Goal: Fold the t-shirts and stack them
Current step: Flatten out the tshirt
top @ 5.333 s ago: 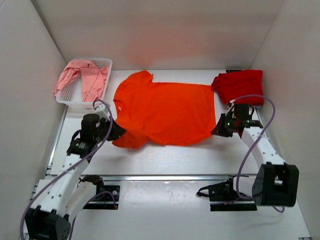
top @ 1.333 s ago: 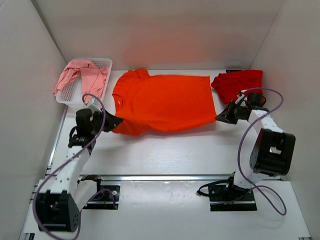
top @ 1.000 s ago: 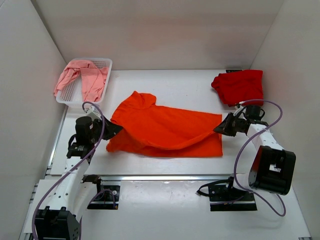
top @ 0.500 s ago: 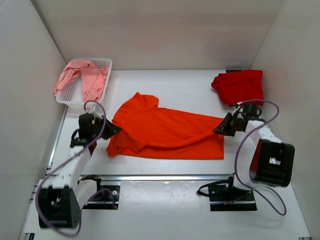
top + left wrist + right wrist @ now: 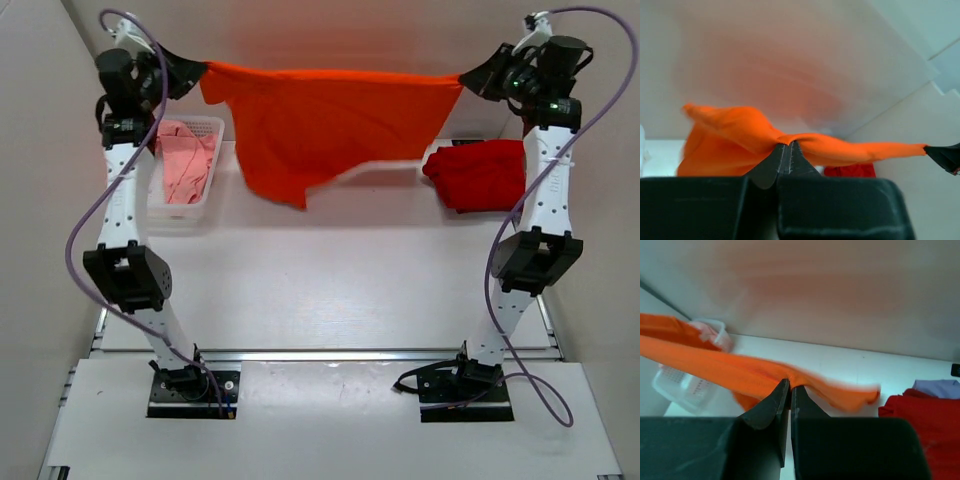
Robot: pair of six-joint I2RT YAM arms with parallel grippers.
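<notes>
We see both arms stretched tall, with the orange t-shirt [image 5: 320, 120] hanging in the air between them above the table [image 5: 330, 290]. The left gripper [image 5: 192, 72] sits at the far left, its jaws pressed together on a bunched corner of the cloth. In the left wrist view the two fingers meet, with only a thin fold of orange pinched at their tips. The right gripper [image 5: 476, 78] sits at the far right and clamps the opposite corner in the same way. Its wrist view shows the fingers closed to a narrow slit, with orange cloth running out from between them to the left. The top edge of the shirt runs nearly taut and level from one gripper to the other. The rest hangs down in a slanting flap whose lowest point is left of centre, and we cannot tell how high it clears the table. The red t-shirt [image 5: 478, 175] lies folded on the far right of the table, below the right gripper. The pink t-shirt [image 5: 185, 160] lies in the white mesh basket [image 5: 178, 208] at the far left, partly hidden behind the left arm.
</notes>
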